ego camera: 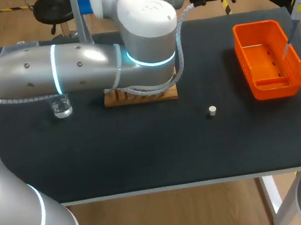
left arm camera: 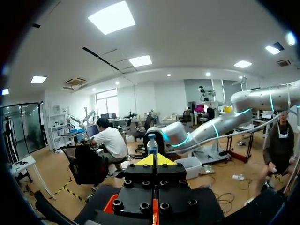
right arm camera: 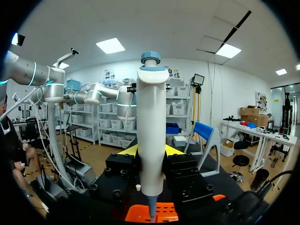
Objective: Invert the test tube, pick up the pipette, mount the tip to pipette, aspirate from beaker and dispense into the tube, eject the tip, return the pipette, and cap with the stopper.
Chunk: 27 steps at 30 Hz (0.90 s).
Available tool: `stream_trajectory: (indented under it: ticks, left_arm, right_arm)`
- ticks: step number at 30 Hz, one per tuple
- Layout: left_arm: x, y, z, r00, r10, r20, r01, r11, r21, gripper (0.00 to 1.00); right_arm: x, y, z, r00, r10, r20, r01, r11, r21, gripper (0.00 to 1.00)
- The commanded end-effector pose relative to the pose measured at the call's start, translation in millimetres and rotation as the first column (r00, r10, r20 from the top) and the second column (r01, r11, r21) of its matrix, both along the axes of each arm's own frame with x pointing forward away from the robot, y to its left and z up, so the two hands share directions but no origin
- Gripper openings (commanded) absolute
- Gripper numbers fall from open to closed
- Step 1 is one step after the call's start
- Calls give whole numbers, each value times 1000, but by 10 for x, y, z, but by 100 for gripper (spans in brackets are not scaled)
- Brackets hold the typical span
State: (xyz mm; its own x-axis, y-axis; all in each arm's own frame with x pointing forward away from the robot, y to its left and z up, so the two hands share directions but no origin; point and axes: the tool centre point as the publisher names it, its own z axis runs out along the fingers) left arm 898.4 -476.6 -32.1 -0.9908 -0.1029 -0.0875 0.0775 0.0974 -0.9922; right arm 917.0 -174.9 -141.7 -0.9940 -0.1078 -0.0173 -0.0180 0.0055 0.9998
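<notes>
The right gripper (right arm camera: 151, 152) clasped the one pipette (right arm camera: 151, 117) upright from both sides, its tip over the orange tray (ego camera: 270, 91) — likely for ejecting. The left gripper (left arm camera: 155, 160) hung aside, yellow tips pressed together, nothing seen between. One beaker (ego camera: 61, 108), one stopper (ego camera: 212, 110), one wooden rack (ego camera: 114, 99) — no tube visible.

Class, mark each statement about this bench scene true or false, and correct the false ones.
1. The right hand holds the pipette. True.
2. The stopper lies in the orange bin. False: it stands on the table, apart from the bin.
3. The beaker stands on the table near the wooden rack. True.
4. The pipette's lower end hangs over the beaker. False: it is over the bin.
</notes>
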Motion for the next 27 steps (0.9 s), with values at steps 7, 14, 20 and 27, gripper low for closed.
stream_trajectory:
  ticks: [7, 14, 20, 27]
  left_arm:
    - [120, -411, -91, 1000, -16, -3, 15, 995, -95, 0]
    - [174, -609, -134, 999, -35, -7, 34, 993, -110, 0]
    - [185, -736, -128, 999, -38, -6, 37, 992, -117, 0]
    - [162, -851, -145, 999, -52, -10, 50, 991, -123, 0]
  right_arm:
    - [10, -15, 3, 1000, 4, 0, -4, 1000, -1, 0]
    - [10, -15, 3, 1000, 4, 0, -4, 1000, -1, 0]
    - [10, -15, 3, 1000, 4, 0, -4, 1000, -1, 0]
    - [10, -15, 3, 1000, 4, 0, -4, 1000, -1, 0]
